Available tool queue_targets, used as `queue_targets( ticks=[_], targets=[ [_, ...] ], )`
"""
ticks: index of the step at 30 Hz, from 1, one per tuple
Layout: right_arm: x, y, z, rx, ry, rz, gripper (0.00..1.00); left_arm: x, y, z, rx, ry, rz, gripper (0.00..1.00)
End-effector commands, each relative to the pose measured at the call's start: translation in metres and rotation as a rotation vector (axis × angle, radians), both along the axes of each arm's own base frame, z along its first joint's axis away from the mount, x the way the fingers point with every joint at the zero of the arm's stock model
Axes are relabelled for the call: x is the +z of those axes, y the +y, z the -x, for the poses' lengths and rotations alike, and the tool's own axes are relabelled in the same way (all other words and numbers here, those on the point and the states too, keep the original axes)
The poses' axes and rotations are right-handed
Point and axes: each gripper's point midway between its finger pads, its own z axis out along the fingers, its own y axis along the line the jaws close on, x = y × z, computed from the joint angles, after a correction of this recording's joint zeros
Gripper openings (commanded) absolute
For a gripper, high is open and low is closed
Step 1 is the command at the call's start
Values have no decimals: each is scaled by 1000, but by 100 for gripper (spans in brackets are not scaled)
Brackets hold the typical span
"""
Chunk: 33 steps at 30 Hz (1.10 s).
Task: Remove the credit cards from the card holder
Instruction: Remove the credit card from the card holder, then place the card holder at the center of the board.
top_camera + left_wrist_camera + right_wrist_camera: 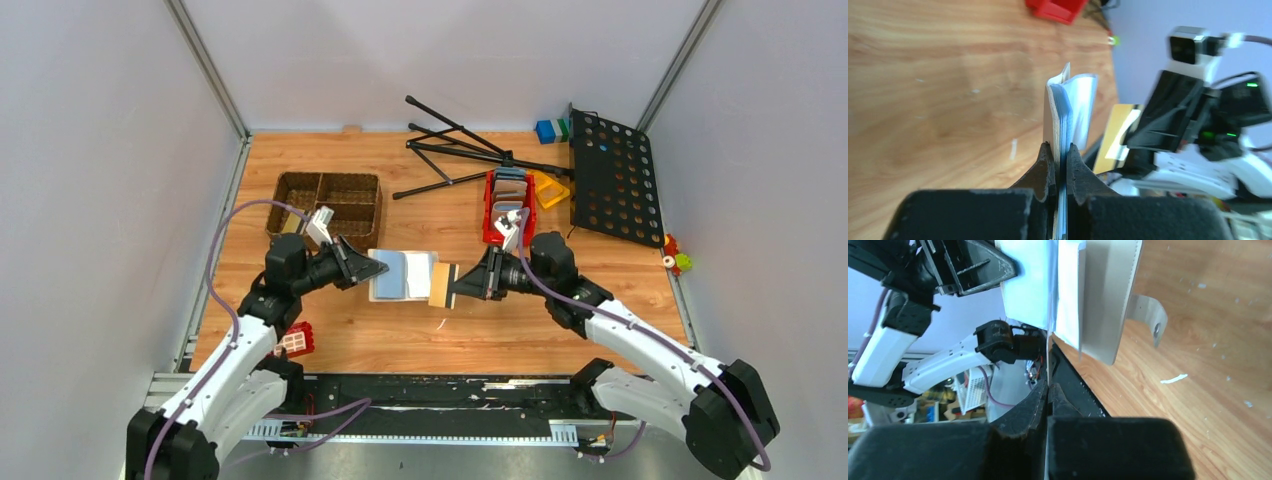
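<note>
The beige card holder [405, 275] is held open above mid-table, its pale blue-grey inside up. My left gripper [378, 268] is shut on its left edge; in the left wrist view the jaws pinch the layered edge of the card holder [1068, 110]. My right gripper [452, 283] is shut on a tan-gold credit card [438, 285] at the holder's right edge. That card [1048, 365] shows edge-on in the right wrist view, running up towards the holder [1103, 300]. Whether its far end still sits in a pocket I cannot tell. Another tan-gold card lies in the left part of the brown basket; any others are hidden.
A brown woven basket [328, 205] stands back left. A red bin [508, 205] with wallets sits back right, beside a folded black stand [470, 150] and a black perforated plate [612, 180]. A red toy block [297, 340] lies by the left arm.
</note>
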Motion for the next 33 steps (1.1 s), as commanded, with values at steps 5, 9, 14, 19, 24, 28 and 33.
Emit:
queue_targets(
  ticks=[5,9,14,19,24,28,33],
  targets=[
    [29,-11,-39,-41,-230,227,0,-45,38,1,58,21,-344,0],
    [41,-8,-52,-40,-269,265,0,-55,32,1,41,41,-313,0],
    [47,-4,-62,-30,-313,294,0,-58,39,-1,79,38,-343,0],
    [65,8,-105,-66,-430,350,0,-66,56,-8,194,72,-400,0],
    [110,39,-161,-93,-596,319,0,-89,77,-16,297,149,-498,0],
    [128,58,-209,-109,-714,329,0,-105,87,-12,365,274,-524,0],
    [93,76,-205,57,-611,334,0,-115,103,19,388,511,-606,0]
  ],
)
